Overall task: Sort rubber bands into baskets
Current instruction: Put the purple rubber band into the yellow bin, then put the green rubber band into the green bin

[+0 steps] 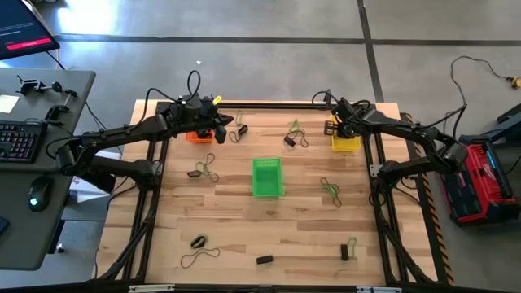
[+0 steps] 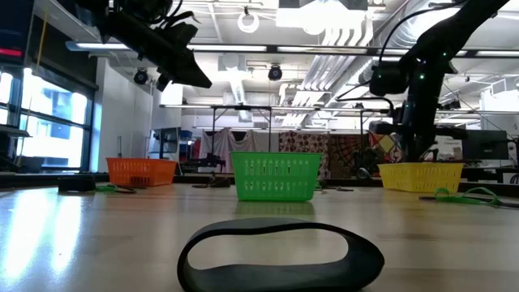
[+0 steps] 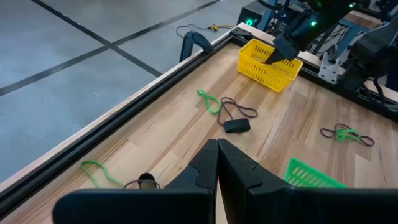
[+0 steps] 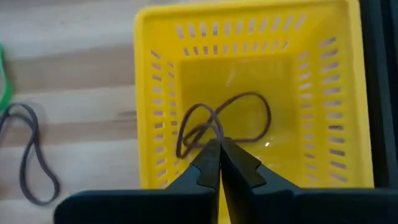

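Note:
My right gripper [image 4: 219, 148] is shut over the yellow basket [image 4: 155, 93], far right on the table [image 1: 348, 145], with a brown rubber band [image 4: 239, 115] at its fingertips. My left gripper [image 3: 217, 148] is shut on nothing, up in the air beside the orange basket [image 1: 195, 137] at the far left. The green basket [image 1: 267, 163] stands mid-table. Loose rubber bands lie on the wood: a green-and-dark group [image 1: 295, 134], a green one [image 1: 330, 189], a dark one [image 1: 203, 169] and a black loop [image 2: 280, 255] near the front edge. My right gripper pinches the brown rubber band at a bunched spot [image 4: 210, 133] between its two fingertips. The fingers come steeply from above, pointing down into the yellow basket. The rest of the band loops slack below them inside the basket; whether it rests on the floor, I cannot tell.
More bands lie near the front edge [image 1: 199, 242], [image 1: 348, 247], with a small black piece [image 1: 264, 260]. A green band [image 3: 93, 171] lies by the table's far rail. A desk with a keyboard [image 1: 16, 138] stands off the table's left, red equipment [image 1: 480, 175] off its right.

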{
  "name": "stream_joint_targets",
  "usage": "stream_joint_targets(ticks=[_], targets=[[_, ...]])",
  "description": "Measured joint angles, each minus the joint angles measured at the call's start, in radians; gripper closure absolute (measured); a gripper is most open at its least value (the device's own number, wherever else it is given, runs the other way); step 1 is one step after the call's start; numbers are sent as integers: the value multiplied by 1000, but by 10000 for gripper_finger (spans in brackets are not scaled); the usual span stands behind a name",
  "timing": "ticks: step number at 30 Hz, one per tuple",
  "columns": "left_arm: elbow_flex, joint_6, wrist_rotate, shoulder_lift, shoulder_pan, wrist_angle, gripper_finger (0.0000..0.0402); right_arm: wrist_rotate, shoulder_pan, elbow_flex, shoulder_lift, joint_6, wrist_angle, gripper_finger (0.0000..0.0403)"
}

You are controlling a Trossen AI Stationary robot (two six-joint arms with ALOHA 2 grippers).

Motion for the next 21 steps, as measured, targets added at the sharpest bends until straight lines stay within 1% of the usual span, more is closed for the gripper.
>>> stream_joint_targets(ticks=[2,4,7,12,15,18,21], targets=[[0,0,0,0,0,0,401,-32,0,0,0,-22,-9,398],[0,0,0,0,0,0,402,-52,0,0,0,-42,-21,385],[0,0,0,0,0,0,402,-64,0,16,1,-57,-73,346],[0,0,0,0,0,0,402,-18,0,111,1,-104,-206,268],[0,0,0,0,0,0,402,10,0,195,1,-150,-270,240],[0,0,0,0,0,0,401,17,0,279,1,-215,-314,237],[0,0,0,0,0,0,402,13,3,348,0,-274,-318,260]])
